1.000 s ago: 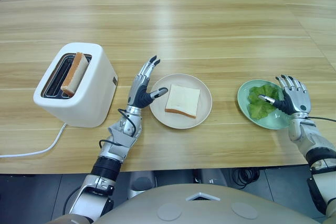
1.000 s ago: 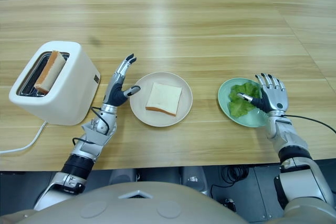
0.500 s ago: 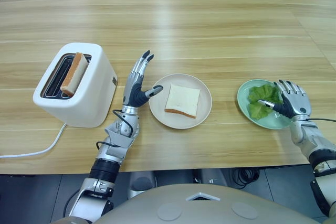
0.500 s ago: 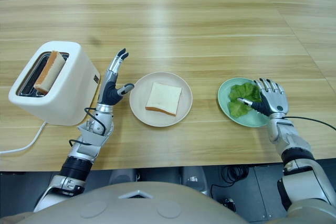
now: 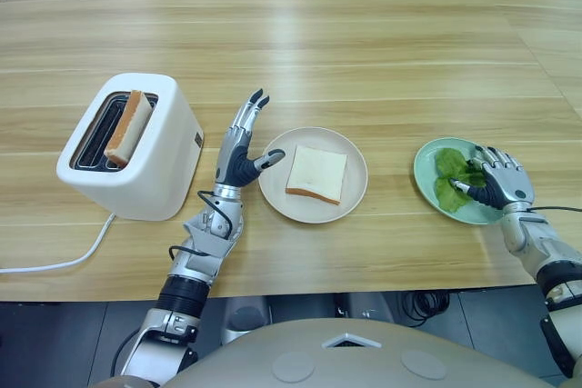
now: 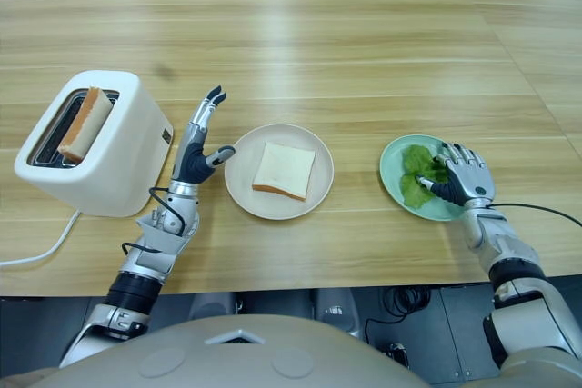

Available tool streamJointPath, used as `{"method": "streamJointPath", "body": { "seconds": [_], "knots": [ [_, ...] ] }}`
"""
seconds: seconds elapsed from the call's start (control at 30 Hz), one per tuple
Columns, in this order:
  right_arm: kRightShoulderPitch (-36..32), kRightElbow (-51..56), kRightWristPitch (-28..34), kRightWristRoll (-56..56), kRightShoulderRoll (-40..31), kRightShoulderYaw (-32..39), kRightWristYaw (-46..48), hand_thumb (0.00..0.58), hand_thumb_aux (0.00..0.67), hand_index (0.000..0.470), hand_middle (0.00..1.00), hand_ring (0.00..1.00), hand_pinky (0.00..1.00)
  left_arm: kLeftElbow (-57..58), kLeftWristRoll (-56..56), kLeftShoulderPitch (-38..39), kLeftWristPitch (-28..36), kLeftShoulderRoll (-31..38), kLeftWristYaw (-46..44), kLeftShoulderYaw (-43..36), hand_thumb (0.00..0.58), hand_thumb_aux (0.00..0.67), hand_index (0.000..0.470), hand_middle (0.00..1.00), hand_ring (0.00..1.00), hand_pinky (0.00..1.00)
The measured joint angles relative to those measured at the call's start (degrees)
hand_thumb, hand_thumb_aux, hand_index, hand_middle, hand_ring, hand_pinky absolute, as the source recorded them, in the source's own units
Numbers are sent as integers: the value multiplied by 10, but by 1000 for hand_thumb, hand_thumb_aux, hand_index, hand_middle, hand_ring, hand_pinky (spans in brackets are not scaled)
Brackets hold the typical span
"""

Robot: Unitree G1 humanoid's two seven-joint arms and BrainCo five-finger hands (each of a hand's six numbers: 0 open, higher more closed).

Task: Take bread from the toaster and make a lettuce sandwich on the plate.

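The right robot hand rests in a green dish on the right of the wooden table, its fingers nearly fully spread over the lettuce lying there. The left robot hand stands upright, fingers spread wide and holding nothing, between a white toaster and a beige plate. One slice of bread lies flat on the plate. A second slice stands in the toaster's slot. A white cord trails left from the toaster.
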Motion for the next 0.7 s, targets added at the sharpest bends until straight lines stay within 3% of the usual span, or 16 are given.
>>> {"method": "streamJointPath", "body": {
  "seconds": [0.47,0.7],
  "knots": [
    [9,-20,1,-5,-12,1,-23,580,670,460,0,0,0,0,0,9,0,-7,0,0,0,0,0,0,0,0],
    [24,-81,0,-4,-20,-3,-44,580,670,460,0,0,0,-1,-1,9,-2,-12,3,1,0,0,0,0,0,0]
  ]
}}
